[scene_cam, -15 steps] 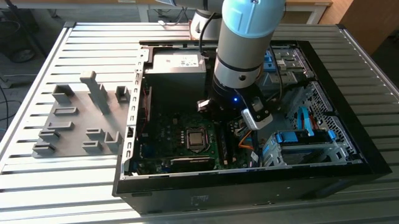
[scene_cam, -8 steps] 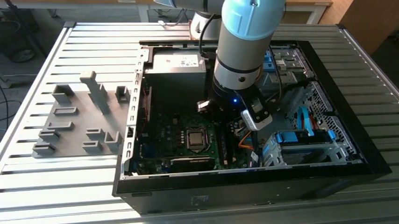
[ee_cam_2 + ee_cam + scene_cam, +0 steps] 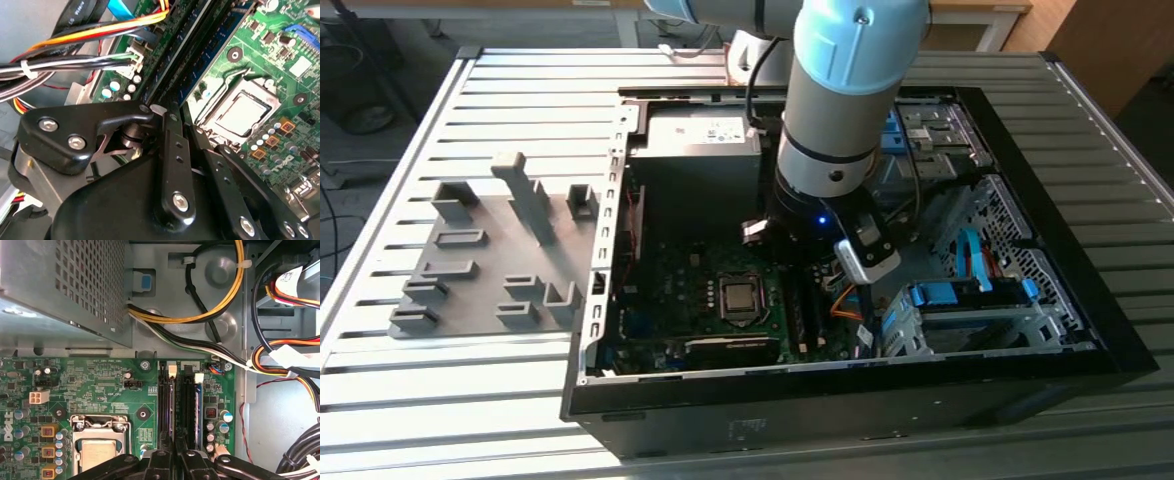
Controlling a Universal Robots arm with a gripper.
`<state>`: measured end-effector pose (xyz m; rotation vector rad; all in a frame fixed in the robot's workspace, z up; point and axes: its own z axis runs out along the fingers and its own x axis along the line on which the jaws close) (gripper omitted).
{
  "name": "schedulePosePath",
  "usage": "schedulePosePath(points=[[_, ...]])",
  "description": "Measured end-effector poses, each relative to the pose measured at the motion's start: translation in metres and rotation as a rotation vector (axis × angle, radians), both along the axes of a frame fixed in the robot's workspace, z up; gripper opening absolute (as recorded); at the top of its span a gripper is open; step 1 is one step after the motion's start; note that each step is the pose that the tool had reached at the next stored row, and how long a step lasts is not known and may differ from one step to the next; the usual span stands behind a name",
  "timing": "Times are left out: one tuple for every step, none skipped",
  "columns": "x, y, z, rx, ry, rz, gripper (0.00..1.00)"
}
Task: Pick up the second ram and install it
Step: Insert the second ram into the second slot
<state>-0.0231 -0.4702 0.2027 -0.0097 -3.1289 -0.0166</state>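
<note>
Tabletop (image 3: 520, 90) of ribbed metal is carrying, at the exterior view's left, a grey slotted holder (image 3: 494, 265). Just right of it an open computer case (image 3: 1101, 335) is lying on its side, with the green motherboard (image 3: 670, 285) and its processor socket (image 3: 738, 297) facing up. Right of the socket, the arm (image 3: 841, 110) is reaching down into the case, over the memory slots. In the second wrist view the claw (image 3: 177, 117) is clenching the second ram (image 3: 212, 57), a blue-green stick standing on edge in the dark slots beside the socket, its near end passing between the two black fingers (image 3: 172, 145). Farther over, bundled cables (image 3: 75, 35) are running along the board's edge. In the first wrist view the claw (image 3: 175, 457) is straddling the slots.
</note>
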Motion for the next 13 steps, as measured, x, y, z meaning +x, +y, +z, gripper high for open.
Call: schedulePosePath(points=[[0.0000,0.0000,0.0000,0.0000,0.0001,0.000,0.14],[0.0000,0.0000,0.0000,-0.0001,0.0001,0.000,0.14],[0.0000,0.0000,-0.0001,0.0000,0.0001,0.000,0.14],[0.0000,0.0001,-0.0001,0.0001,0.0000,0.000,0.14],[0.0000,0.0000,-0.0002,0.0001,0.0000,0.000,0.14],[0.0000,0.0000,-0.0002,0.0001,0.0000,0.000,0.14],[0.0000,0.0000,-0.0002,0.0001,0.0000,0.000,0.14],[0.0000,0.0001,-0.0003,0.0004,0.0002,0.000,0.14],[0.0000,0.0001,-0.0004,0.0004,0.0000,0.000,0.15],[0.0000,0.0001,-0.0003,0.0008,-0.0001,0.000,0.15],[0.0000,0.0001,0.0006,0.0005,-0.0001,0.000,0.15],[0.0000,0.0001,0.0024,0.0003,-0.0001,0.000,0.21],[0.0000,0.0001,0.0057,0.0005,-0.0001,0.000,0.21]])
